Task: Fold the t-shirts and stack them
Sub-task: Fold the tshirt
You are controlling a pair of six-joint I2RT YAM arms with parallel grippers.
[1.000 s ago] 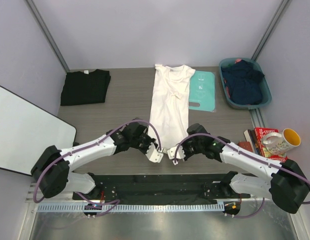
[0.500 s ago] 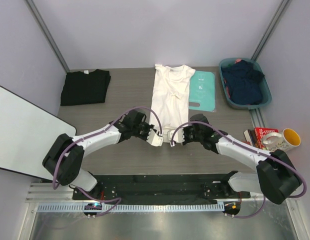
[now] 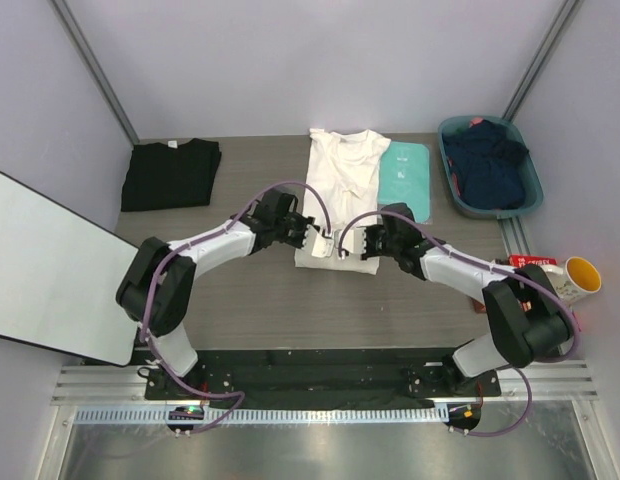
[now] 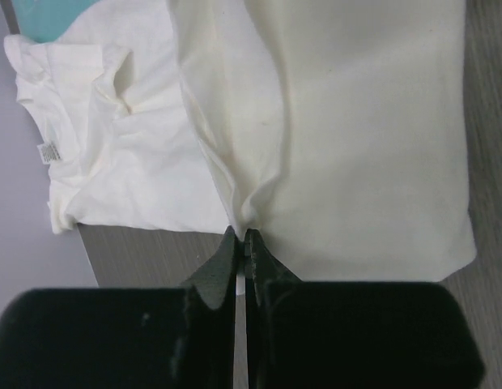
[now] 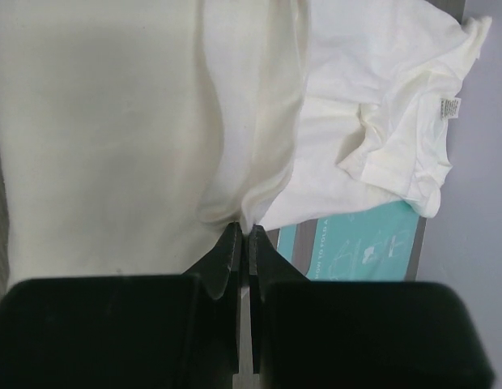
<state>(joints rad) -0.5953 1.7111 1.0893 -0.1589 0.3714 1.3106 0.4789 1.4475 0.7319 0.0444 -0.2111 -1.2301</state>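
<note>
Along the near edge of the grey wood-grain table [image 3: 250, 300] the two arms are bolted side by side. Both reach forward and inward until their hands almost meet over the middle. Off the left edge sits a white flat panel with a dark rim [image 3: 50, 265]. At the right edge, just behind the right arm's elbow, stand a pale mug with a yellow inside [image 3: 573, 276] and a few red-backed books [image 3: 525, 263] (mostly hidden by the arm).

The left gripper [image 3: 322, 240] has its jaws pressed nearly together on a raised ridge of cloth. The right gripper [image 3: 350, 245] pinches the same way just beside it. What each holds is the plain white cotton t-shirt [image 3: 342, 180]. That shirt lies lengthways in the middle of the table, collar toward the far edge. Its lower part is doubled up over itself, so a smooth folded edge faces the near side. In the wrist views the cloth gathers into soft creases at each pinch, and the short sleeves and a small neck label [image 4: 48, 151] lie rumpled beyond.

Touching the shirt's right side, with a sleeve lying over it, is a flat teal plastic board [image 3: 408, 185]. In the far left corner rests a black t-shirt [image 3: 170, 175], folded into a neat rectangle, well apart from the white one. In the far right corner sits a teal plastic basket [image 3: 535, 190] heaped with dark blue clothing [image 3: 488, 165].
</note>
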